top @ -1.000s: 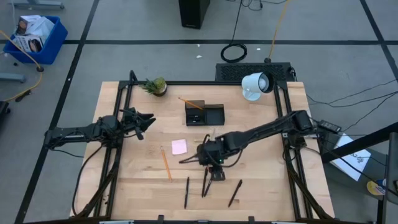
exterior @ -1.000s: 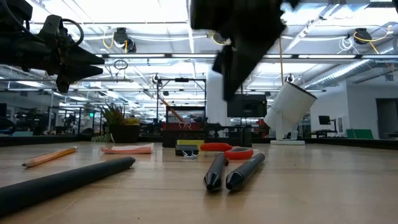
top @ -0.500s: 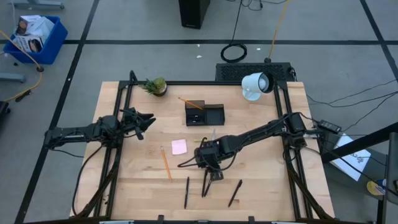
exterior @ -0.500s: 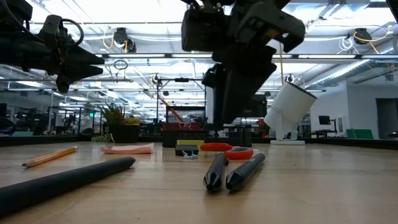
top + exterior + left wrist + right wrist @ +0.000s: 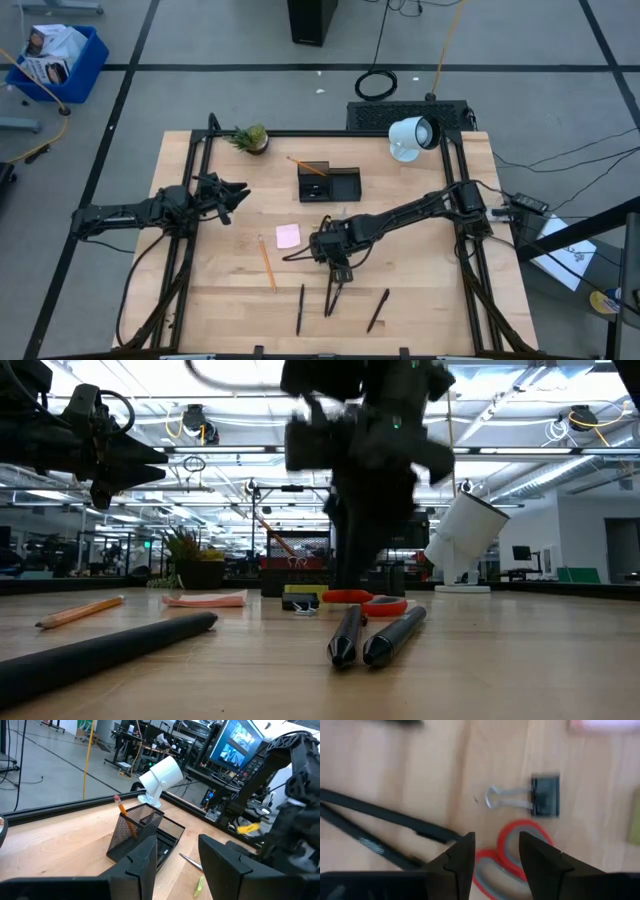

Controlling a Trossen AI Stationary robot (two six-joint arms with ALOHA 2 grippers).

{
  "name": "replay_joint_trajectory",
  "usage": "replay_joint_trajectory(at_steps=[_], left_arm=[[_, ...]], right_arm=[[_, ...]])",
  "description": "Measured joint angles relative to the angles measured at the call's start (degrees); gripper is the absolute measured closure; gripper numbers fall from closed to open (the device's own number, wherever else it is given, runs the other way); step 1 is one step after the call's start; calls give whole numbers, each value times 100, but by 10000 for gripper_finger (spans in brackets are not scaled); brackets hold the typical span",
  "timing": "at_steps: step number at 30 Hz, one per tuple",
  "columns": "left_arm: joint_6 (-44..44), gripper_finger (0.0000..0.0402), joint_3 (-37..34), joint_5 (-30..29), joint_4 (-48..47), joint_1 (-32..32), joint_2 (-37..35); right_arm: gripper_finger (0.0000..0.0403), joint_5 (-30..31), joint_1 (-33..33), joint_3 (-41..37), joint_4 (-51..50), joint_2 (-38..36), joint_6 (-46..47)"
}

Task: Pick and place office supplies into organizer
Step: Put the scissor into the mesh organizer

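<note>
Organizer [image 5: 329, 183] sits at table's far middle in high view, an orange pencil [image 5: 300, 163] standing in its cup section; right gripper [image 5: 335, 262] is over mid-table near pink sticky-note pad [image 5: 288, 236], left gripper [image 5: 235, 192] waits at left. Low view: red-handled scissors [image 5: 365, 600] lie behind two black pens [image 5: 375, 635]. Left wrist view: left fingers [image 5: 145, 857] apart, mesh cup holds pencil. Right wrist view: right fingers [image 5: 462, 851] apart above scissors' handles, binder clip [image 5: 532, 800] beyond.
</note>
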Motion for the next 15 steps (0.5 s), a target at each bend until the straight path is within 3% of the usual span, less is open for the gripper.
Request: replay_joint_trajectory(at_steps=[15], left_arm=[[-1, 254, 0, 1, 2, -2, 0]], right_arm=[[261, 179, -15, -133, 186, 53, 12]])
